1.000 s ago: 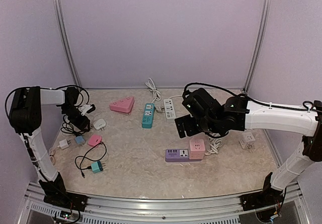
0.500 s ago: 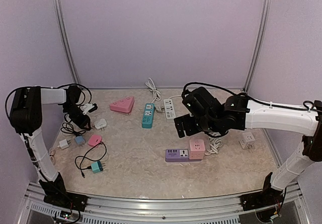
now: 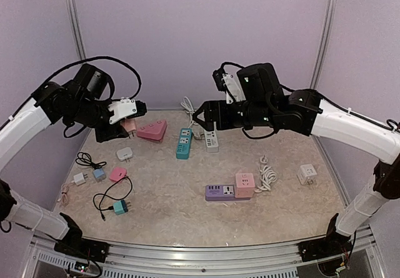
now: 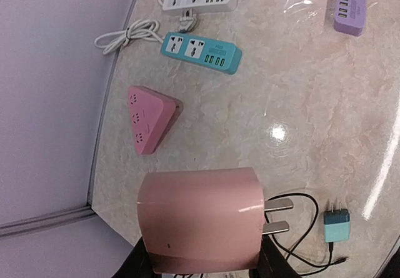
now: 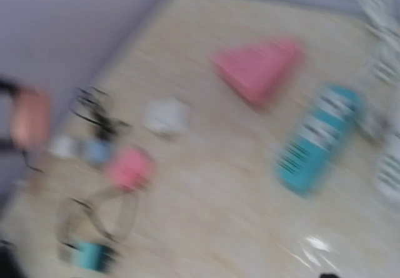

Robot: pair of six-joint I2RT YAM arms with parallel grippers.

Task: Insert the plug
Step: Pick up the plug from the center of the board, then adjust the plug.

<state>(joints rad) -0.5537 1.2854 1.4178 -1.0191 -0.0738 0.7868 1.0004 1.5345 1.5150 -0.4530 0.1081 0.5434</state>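
The left arm is seen rising from its base at the near left corner, its white link sloping up and back, and its wrist is bent over the back left part of the desk (image 3: 175,218). The left claw (image 3: 125,128) is held clear above the surface, just left of the pink triangular power strip (image 3: 152,130). It is closed on the pink plug (image 4: 199,218): in the left wrist view the block is clamped between the two dark fingers (image 4: 142,264) at its lower end. Its two flat prongs (image 4: 276,215) are shown pointing towards the right of that view. The plug is thus carried in the air, not seated in any socket.

The right arm is stretched from the near right corner, with its long white forearm angled up and leftward across the back of the desk. The right claw (image 3: 203,114) is pointed to the left and is seen in the top view over the back end of the white power strip (image 3: 210,137), beside the teal power strip (image 3: 183,143). Nothing is seen gripped in it. Its jaws stand wide, though the right wrist view is smeared by blur.

Nearer the front, a purple power strip (image 3: 220,192) is laid with a pink cube socket (image 3: 244,185) touching its right end. A white cube socket (image 3: 306,173) is set well to the right. Several small chargers are scattered along the left side, among them a teal adapter (image 3: 120,207) with a black cable.
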